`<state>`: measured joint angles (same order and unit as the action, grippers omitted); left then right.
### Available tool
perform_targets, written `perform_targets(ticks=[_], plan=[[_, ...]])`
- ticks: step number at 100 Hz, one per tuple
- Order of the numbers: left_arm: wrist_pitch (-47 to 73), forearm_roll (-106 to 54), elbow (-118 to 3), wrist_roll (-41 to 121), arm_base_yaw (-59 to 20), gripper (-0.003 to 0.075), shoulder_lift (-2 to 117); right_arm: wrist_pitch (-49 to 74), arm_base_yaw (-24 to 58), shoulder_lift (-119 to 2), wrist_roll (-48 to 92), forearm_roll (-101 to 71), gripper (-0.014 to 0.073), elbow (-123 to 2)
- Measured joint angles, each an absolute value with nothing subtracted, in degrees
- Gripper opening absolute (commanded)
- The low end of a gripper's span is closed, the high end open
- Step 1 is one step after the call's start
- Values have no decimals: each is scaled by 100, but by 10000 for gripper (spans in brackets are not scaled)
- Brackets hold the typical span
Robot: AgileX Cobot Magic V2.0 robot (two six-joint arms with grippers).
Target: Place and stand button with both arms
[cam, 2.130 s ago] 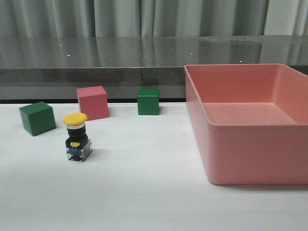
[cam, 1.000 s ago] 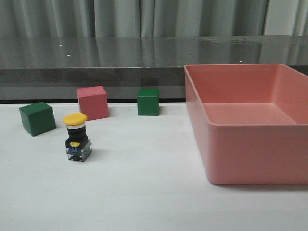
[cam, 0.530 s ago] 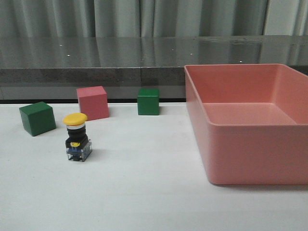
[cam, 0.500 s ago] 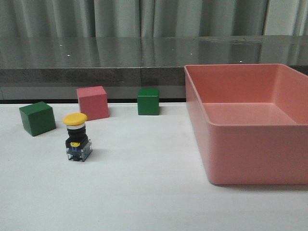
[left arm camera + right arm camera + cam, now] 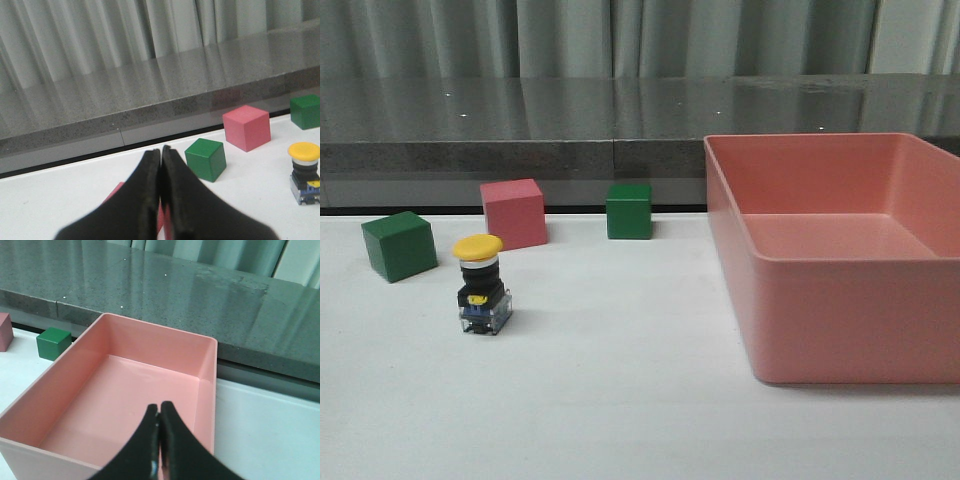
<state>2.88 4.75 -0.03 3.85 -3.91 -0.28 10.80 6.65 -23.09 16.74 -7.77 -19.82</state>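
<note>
Honestly nothing has changed over the last couple of seconds: the button (image 5: 480, 286) sits in the same spot, upright on its clear-blue base with the yellow cap on top, on the white table (image 5: 620, 400) just in front of the pink cube (image 5: 514, 212) and between it and the near green cube (image 5: 399, 245). The other green cube (image 5: 629, 210) and the big pink bin (image 5: 840, 250) haven't budged either. To me that reads as the task being basically done, since the button is already placed and standing and neither arm is anywhere near it in the front view. As for the tools, the left gripper (image 5: 160, 155) has its fingers pressed together with nothing between them, hovering well back from the button, which shows off to the side in its wrist view. The right gripper (image 5: 159, 412) is the same deal, fingers closed tight and empty, held back in front of the bin without touching it as far as I can tell.
</note>
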Motion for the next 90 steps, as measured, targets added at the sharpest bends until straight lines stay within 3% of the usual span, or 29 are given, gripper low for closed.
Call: perform_targets(ticks=[90], plan=[[253,499,-3,81,-391,-19,-28,1080,665,-2309,1674,-777,-109,-1982]])
